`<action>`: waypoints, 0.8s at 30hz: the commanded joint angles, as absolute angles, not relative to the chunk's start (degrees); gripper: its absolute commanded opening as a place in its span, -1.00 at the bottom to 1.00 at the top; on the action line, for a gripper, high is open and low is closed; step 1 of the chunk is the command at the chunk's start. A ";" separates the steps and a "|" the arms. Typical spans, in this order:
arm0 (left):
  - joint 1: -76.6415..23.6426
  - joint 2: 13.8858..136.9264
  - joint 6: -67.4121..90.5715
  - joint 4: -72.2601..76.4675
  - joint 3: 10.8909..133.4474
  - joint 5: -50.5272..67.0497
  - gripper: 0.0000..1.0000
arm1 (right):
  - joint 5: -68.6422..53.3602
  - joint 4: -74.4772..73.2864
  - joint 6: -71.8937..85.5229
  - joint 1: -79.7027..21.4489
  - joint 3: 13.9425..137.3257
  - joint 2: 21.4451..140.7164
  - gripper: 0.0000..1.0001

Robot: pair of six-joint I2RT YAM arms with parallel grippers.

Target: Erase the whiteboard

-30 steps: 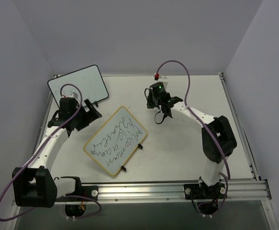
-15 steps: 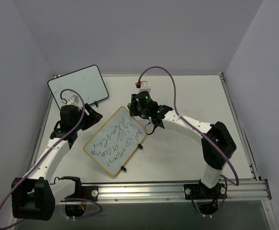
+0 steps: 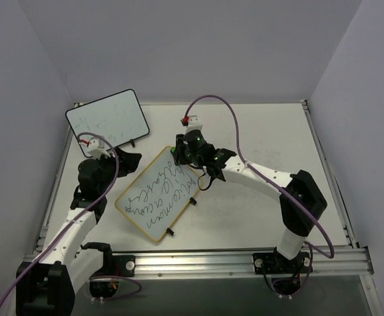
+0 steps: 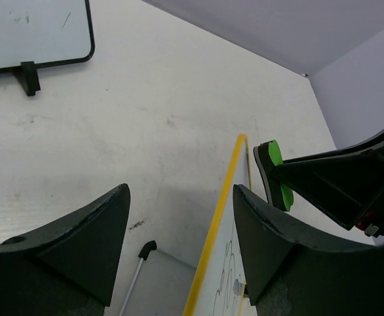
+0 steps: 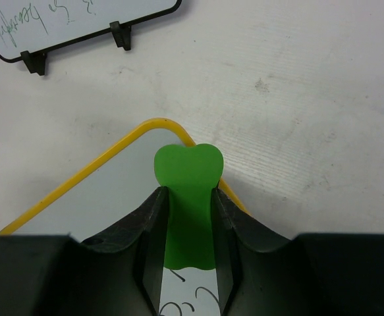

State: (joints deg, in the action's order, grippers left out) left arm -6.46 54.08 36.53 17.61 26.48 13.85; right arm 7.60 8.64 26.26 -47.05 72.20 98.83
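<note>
The whiteboard (image 3: 157,195) with a yellow frame lies tilted at mid-table, covered in handwritten scribbles. My right gripper (image 3: 177,153) is shut on a green eraser (image 5: 186,164) and holds it over the board's far corner, on the white surface just inside the yellow frame (image 5: 80,174). Scribbles show under the eraser's near end. My left gripper (image 3: 128,160) is open and empty, raised beside the board's left edge. In the left wrist view its fingers (image 4: 80,230) straddle the yellow frame (image 4: 221,217), with the green eraser (image 4: 275,174) ahead at the right.
A black-framed whiteboard (image 3: 107,121) stands propped at the back left; it also shows in the left wrist view (image 4: 33,26) and the right wrist view (image 5: 60,20). Grey walls close the back and sides. A metal rail (image 3: 244,258) runs along the near edge.
My right arm swung left with the green eraser, from the table's middle back to the board's far corner. My left arm raised its gripper a little.
</note>
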 commanded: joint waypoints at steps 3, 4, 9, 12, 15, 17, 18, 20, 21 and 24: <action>-6.50 58.35 33.49 28.82 26.54 20.65 0.43 | 9.32 9.05 25.40 -48.08 71.11 94.75 -0.83; -6.42 58.97 32.62 29.26 26.63 21.26 0.43 | 9.40 8.88 25.40 -48.16 71.10 94.75 -0.84; -6.15 65.82 30.06 32.24 29.00 27.57 0.43 | 9.93 9.58 25.14 -48.60 69.61 93.69 -0.84; -5.89 69.60 29.36 33.57 30.58 31.10 0.42 | 10.11 9.93 25.05 -48.87 68.65 92.73 -0.84; -5.54 71.28 28.74 33.84 31.11 32.43 0.40 | 10.20 10.37 24.70 -49.04 67.50 92.02 -0.84; -5.36 71.28 28.83 34.62 30.76 33.13 0.40 | 10.37 10.55 24.52 -49.13 66.89 91.85 -0.84; -5.36 71.28 28.83 34.63 30.67 33.40 0.40 | 10.37 10.72 24.52 -49.13 66.71 91.93 -0.84; -5.45 71.71 28.65 34.80 30.76 34.27 0.39 | 10.20 11.59 24.52 -49.13 65.84 91.93 -0.84; -5.36 71.98 28.74 35.07 30.76 34.71 0.38 | 10.11 12.12 24.61 -49.22 65.48 92.02 -0.83; -5.36 72.34 29.79 37.17 30.24 36.91 0.33 | 9.76 14.06 25.13 -49.22 64.17 92.37 -0.84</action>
State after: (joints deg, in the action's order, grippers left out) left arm -5.63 71.88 30.41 31.57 28.49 32.62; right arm 8.73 10.74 25.39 -48.75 65.39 94.37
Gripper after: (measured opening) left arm 0.670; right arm 0.256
